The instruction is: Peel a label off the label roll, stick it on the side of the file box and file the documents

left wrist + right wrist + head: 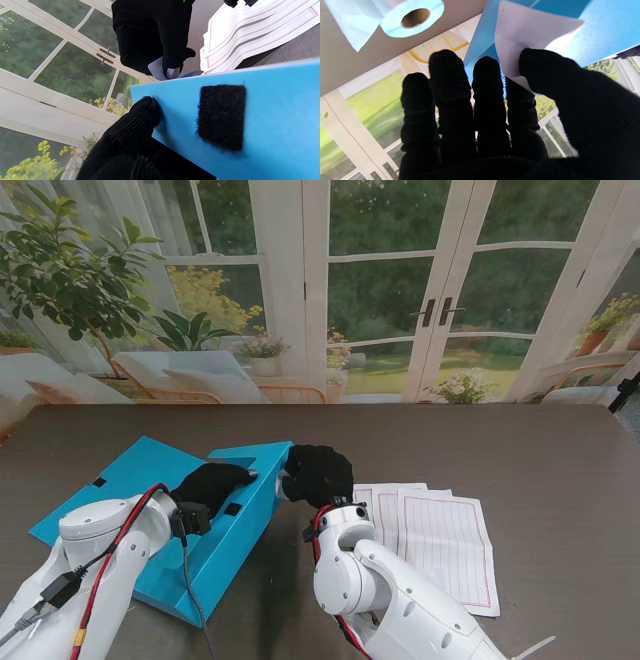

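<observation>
Label pinched at the blue file box (215, 525)
Right hand (318, 474) pinches a white label (520, 37) against the box's side — left hand (212, 483) grips the box flap; documents (440, 540) lie just right, on the tabletop (560, 470).

Matt blue file box (215, 530), knitted black robot hand (318, 472), fuzzy patch (221, 116)

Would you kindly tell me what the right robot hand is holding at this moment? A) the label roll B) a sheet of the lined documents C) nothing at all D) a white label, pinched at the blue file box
D: in the right wrist view the right robot hand pinches a white label between thumb and fingers against the blue file box, while the label roll lies apart on the table.
</observation>
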Robot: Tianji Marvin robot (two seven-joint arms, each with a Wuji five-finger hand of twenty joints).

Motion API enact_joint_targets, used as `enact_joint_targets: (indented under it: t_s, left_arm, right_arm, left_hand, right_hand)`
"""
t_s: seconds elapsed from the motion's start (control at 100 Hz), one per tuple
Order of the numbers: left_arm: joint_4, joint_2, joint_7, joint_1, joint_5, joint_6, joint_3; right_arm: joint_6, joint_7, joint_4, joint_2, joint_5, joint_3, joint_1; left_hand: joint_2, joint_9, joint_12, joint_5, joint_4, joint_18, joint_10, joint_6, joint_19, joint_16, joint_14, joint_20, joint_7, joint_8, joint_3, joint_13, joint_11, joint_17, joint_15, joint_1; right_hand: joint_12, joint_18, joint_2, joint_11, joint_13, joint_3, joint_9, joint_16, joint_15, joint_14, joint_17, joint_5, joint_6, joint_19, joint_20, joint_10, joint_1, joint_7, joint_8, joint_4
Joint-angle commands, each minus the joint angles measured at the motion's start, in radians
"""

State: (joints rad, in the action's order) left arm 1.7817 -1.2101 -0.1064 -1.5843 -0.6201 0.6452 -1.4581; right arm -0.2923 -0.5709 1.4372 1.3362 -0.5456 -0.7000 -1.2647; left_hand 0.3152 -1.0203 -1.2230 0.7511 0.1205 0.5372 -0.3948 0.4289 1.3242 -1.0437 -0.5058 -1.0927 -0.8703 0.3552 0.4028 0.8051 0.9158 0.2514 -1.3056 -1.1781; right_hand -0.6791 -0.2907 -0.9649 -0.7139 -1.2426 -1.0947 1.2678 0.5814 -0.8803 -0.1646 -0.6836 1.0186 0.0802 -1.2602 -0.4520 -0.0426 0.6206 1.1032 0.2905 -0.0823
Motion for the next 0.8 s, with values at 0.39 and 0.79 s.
enact_joint_targets:
  t_s: [0.39, 0.79]
  left_arm:
    - [0.020, -0.009, 0.002, -0.011, 0.002, 0.003, -0.012]
    - [0.029, -0.015, 0.028, -0.014, -0.005, 0.003, -0.012]
  right_arm:
    - [0.109, 0.009, -0.006, -0.016, -0.022, -0.001, 0.004]
    - [0.197, 0.009, -0.004, -0.031, -0.027, -0.019, -0.011]
  left_hand:
    - [-0.045, -0.031, -0.022, 0.027, -0.039, -0.059, 0.008, -0.064, 0.017, -0.013, -0.107, -0.026, -0.054, 0.003, 0.094, 0.038, 0.035, -0.045, -0.043, -0.113]
    - [-0.046, -0.031, -0.022, 0.027, -0.039, -0.059, 0.009, -0.065, 0.016, -0.013, -0.108, -0.026, -0.055, 0.002, 0.094, 0.038, 0.035, -0.045, -0.043, -0.113]
  right_hand:
    - [-0.019, 0.051, 0.103, 0.022, -0.059, -0.194, 0.048, 0.021, 0.005, 0.001, 0.050, 0.061, 0.163, -0.029, 0.036, 0.013, 0.115, 0.051, 0.097, 0.290]
    - [-0.023, 0.053, 0.164, 0.020, -0.058, -0.196, 0.045, 0.024, 0.011, -0.001, 0.050, 0.068, 0.170, -0.028, 0.036, 0.018, 0.118, 0.056, 0.113, 0.359]
